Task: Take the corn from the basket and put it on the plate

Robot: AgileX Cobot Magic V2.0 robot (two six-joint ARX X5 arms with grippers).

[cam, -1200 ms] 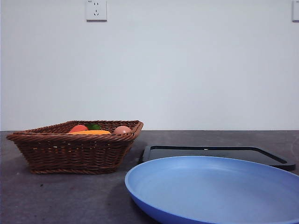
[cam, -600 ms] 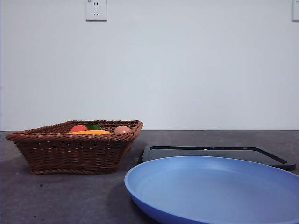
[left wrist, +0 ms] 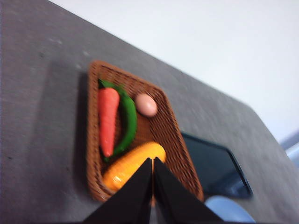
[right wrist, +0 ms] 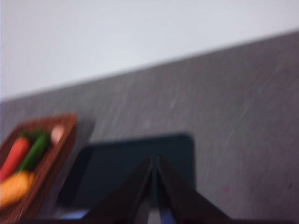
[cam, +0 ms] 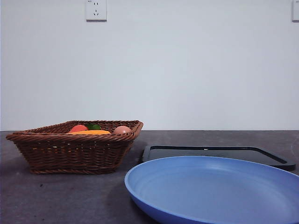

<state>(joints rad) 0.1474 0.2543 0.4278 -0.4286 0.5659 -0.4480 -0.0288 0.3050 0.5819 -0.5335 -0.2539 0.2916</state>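
The corn [left wrist: 131, 164] lies in the brown wicker basket [cam: 70, 151]; over the rim in the front view only a sliver of the corn [cam: 91, 132] shows. The blue plate [cam: 215, 189] sits at the front right of the table. My left gripper [left wrist: 152, 161] is shut, raised short of the basket with its tips not yet over the corn. My right gripper [right wrist: 154, 161] is also shut, raised short of the black tray [right wrist: 135, 163]. The basket [right wrist: 32, 163] and corn [right wrist: 14, 186] appear blurred in the right wrist view. Neither arm shows in the front view.
In the basket beside the corn lie a red carrot-like piece [left wrist: 108, 119], a green pepper [left wrist: 128, 123] and a pale pinkish egg [left wrist: 146, 105]. A flat black tray [cam: 217, 154] lies behind the plate, right of the basket. A wall stands behind the table.
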